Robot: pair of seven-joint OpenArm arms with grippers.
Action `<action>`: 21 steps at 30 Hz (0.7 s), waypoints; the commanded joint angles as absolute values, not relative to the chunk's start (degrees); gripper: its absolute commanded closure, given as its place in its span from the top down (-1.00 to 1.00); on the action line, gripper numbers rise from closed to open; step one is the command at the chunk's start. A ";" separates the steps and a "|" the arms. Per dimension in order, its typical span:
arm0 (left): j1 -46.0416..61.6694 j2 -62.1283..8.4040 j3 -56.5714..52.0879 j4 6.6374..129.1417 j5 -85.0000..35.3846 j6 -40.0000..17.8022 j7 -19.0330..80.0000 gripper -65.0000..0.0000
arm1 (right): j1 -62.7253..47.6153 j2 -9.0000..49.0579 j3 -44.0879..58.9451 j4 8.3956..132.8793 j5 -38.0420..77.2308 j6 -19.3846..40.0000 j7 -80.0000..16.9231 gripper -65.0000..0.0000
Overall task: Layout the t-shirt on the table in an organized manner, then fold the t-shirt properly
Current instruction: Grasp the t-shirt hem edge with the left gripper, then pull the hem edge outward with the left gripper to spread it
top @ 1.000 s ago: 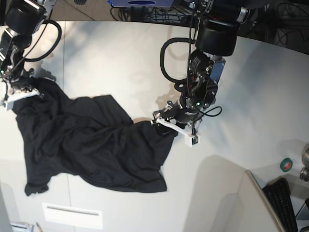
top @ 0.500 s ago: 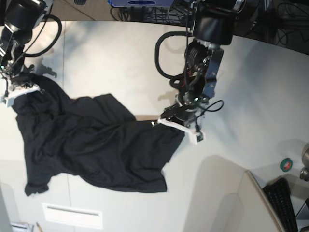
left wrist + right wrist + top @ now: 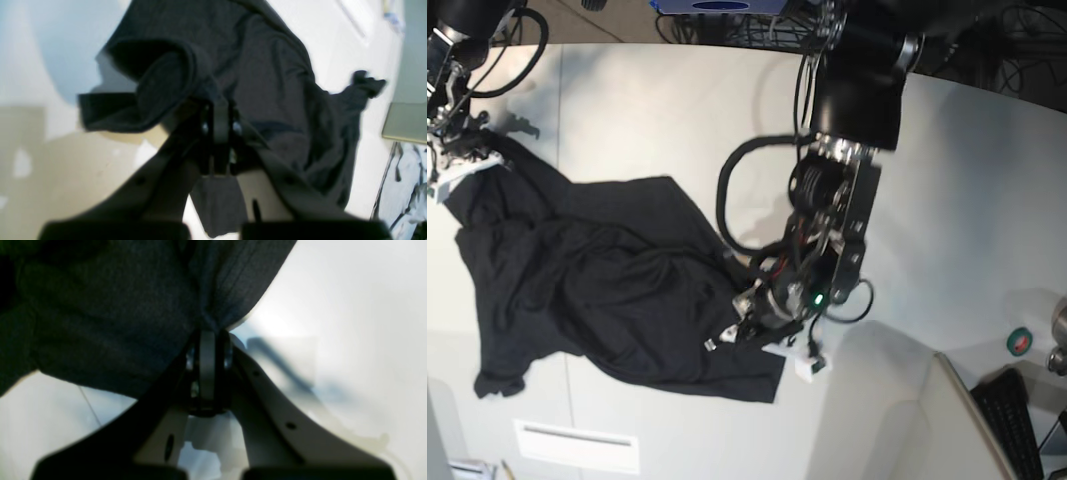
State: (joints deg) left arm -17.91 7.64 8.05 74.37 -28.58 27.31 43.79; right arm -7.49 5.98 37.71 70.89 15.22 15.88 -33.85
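The black t-shirt lies crumpled over the left half of the off-white table, with no print showing. My left gripper is low over the shirt's near right edge. In the left wrist view the left gripper is shut on a fold of the t-shirt, and a rolled hem curls to its left. My right gripper sits at the shirt's far left corner. In the right wrist view that gripper pinches a bunched edge of the t-shirt above the table.
A small white rectangular plate lies near the front edge, below the shirt. A green tape roll, a keyboard and a slanted grey panel stand at the front right. Cables hang beyond the curved far edge.
My left gripper has shut on the shirt's right edge and moved toward the front, dragging cloth with it. My right gripper has shifted slightly farther back with its corner.
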 commanded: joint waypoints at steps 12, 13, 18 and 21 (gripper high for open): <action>-40.13 8.84 8.66 33.36 -28.53 23.34 18.68 -1.00 | -6.02 7.87 37.85 71.96 15.60 15.96 -37.14 -1.00; -40.75 8.84 8.66 31.78 -28.53 21.14 17.80 -1.00 | -6.02 7.78 37.85 71.96 15.60 15.96 -37.14 -1.00; -41.45 8.66 8.75 28.00 -28.44 13.32 15.69 -0.95 | -6.37 7.69 37.85 71.96 15.60 15.96 -37.14 -1.00; -39.34 8.22 8.31 29.32 -28.35 12.53 15.60 -0.07 | -6.55 7.69 37.85 71.96 15.60 16.04 -37.14 -1.00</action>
State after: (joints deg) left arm -37.21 7.99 8.32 28.14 -28.62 13.06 16.75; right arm -6.83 6.70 37.63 70.94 15.20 15.90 -37.76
